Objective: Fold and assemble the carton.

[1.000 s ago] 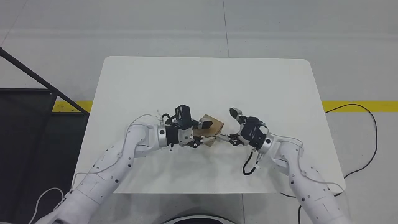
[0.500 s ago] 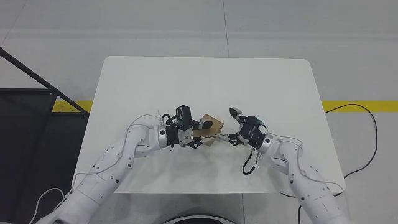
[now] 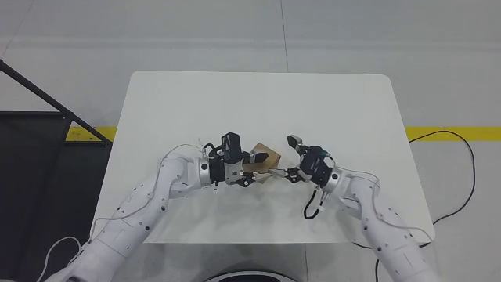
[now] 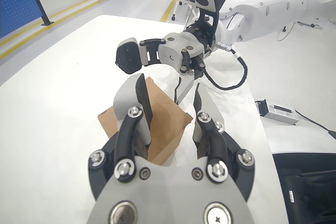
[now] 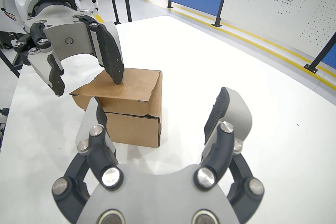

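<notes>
A small brown carton (image 3: 264, 158) stands on the white table (image 3: 329, 110) between both arms, its top flaps folded down but slightly gaping at the seam (image 5: 131, 110). My left gripper (image 3: 252, 174) is open, and one ribbed fingertip (image 5: 113, 62) rests on the carton's top panel (image 5: 126, 89). In the left wrist view the carton (image 4: 162, 117) sits between and below the left gripper's (image 4: 170, 96) spread fingers. My right gripper (image 5: 160, 108) is open too, with one finger (image 5: 97, 110) against the carton's near face and the other out to the side, clear of it.
The table edge nearest the robot (image 3: 258, 243) lies close behind both arms. A black cable (image 3: 313, 204) loops from the right wrist. Off the table, a small grey box (image 4: 281, 110) lies on the floor. Bare tabletop stretches beyond the carton.
The right arm has edged slightly toward the carton. The left arm and the carton stay where they were.
</notes>
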